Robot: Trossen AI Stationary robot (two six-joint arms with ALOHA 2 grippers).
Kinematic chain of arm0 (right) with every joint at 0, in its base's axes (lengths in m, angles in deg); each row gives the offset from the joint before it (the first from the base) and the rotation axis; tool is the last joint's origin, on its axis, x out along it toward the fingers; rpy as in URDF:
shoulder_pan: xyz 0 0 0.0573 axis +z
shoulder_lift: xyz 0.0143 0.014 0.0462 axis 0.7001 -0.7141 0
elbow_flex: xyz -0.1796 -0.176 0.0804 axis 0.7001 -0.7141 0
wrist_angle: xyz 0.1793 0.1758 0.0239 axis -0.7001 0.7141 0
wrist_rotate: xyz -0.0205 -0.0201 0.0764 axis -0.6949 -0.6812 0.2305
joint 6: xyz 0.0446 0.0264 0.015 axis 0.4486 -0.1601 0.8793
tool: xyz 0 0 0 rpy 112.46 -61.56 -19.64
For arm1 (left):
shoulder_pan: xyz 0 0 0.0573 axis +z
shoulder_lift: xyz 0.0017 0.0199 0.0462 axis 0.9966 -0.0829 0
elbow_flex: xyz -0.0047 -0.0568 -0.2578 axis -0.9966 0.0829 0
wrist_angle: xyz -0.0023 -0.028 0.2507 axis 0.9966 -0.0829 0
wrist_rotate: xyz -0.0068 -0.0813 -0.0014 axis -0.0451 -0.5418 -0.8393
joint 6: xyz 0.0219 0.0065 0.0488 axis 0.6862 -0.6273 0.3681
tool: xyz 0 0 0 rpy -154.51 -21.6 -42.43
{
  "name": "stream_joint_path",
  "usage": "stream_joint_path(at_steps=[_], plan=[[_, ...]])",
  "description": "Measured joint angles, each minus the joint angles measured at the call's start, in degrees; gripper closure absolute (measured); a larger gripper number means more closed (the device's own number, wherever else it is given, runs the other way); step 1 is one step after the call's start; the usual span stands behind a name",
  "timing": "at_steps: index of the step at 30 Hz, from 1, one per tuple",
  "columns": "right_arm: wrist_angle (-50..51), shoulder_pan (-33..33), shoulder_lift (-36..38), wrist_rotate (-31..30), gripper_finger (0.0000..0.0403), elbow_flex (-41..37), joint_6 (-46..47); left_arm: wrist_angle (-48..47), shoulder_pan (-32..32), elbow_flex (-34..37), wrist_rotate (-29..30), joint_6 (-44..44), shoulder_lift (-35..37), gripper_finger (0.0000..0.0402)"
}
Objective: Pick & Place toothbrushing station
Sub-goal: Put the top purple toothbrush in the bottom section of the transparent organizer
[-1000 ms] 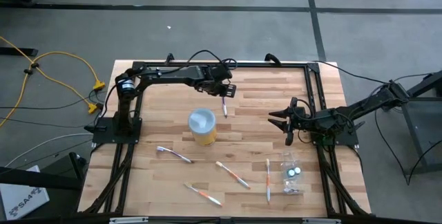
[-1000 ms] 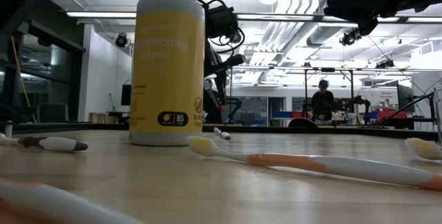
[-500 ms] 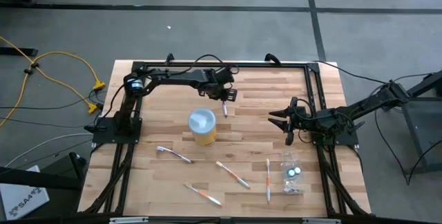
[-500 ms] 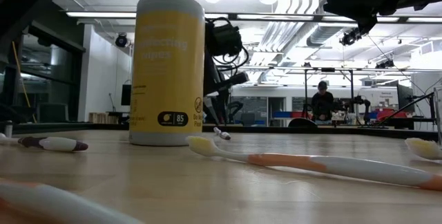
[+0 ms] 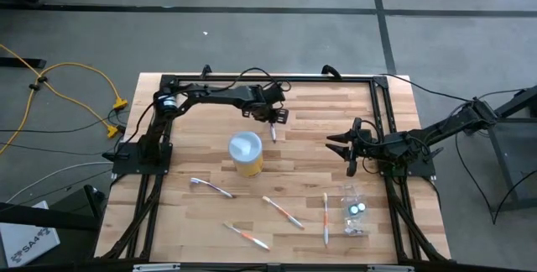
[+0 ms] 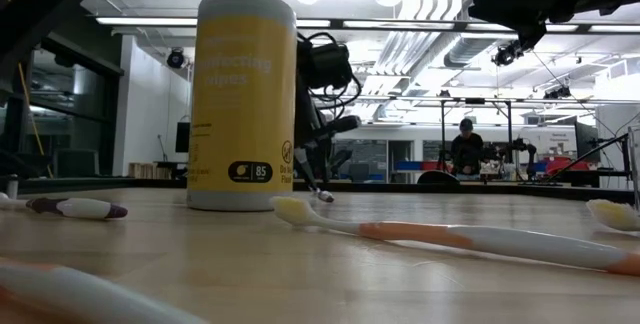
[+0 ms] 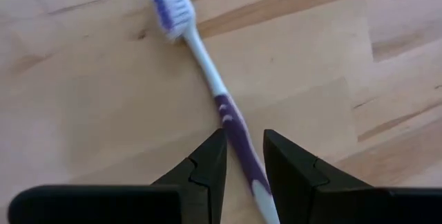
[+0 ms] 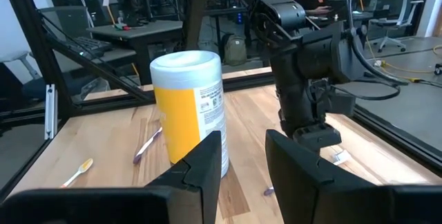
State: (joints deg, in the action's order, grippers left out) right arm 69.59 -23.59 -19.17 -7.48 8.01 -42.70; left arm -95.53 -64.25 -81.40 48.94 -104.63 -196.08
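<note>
My left gripper (image 5: 273,121) is low over the far part of the table (image 5: 310,112), and its two fingers (image 7: 207,165) stand on both sides of the handle of a purple and white toothbrush (image 7: 210,86). The gap between the fingers is narrow, but I cannot tell if they already press the handle or only stand around it. The toothbrush lies flat on the wood, with its bristles pointing away from my left gripper. Just beside this gripper, a little nearer to the front edge, stands a yellow wipes canister (image 5: 246,154) with a white lid. My right gripper (image 5: 346,146) waits well apart on the right side of the table, with its fingers spread open and nothing between them. In front of that gripper, near the front right corner, the clear holder cup (image 5: 354,211) lies with two teal-capped bottles (image 5: 358,209) inside it. Four more toothbrushes lie on the front part: one with a dark handle (image 5: 211,188) at the left, two orange ones (image 5: 282,211) (image 5: 247,236) in the middle, and one orange one (image 5: 325,218) just beside the cup.
</note>
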Motion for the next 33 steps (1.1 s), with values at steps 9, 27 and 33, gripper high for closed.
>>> stream_joint_path(at_steps=[9,27,33], plan=[[0.0,0.0,0.0,0.0,0.0298,0.0,0.0,0.0,-0.1,0.0,0.2,-0.2,-0.4,0.031],[0.0,0.0,0.0,0.0,0.0298,0.0,-0.4,-1.9,-1.7,-0.3,-0.1,-1.4,-4.3,0.031],[0.1,0.0,0.0,0.0,0.0298,0.0,-1.0,-3.0,-3.1,-0.3,0.9,-1.4,-4.4,0.0322]])
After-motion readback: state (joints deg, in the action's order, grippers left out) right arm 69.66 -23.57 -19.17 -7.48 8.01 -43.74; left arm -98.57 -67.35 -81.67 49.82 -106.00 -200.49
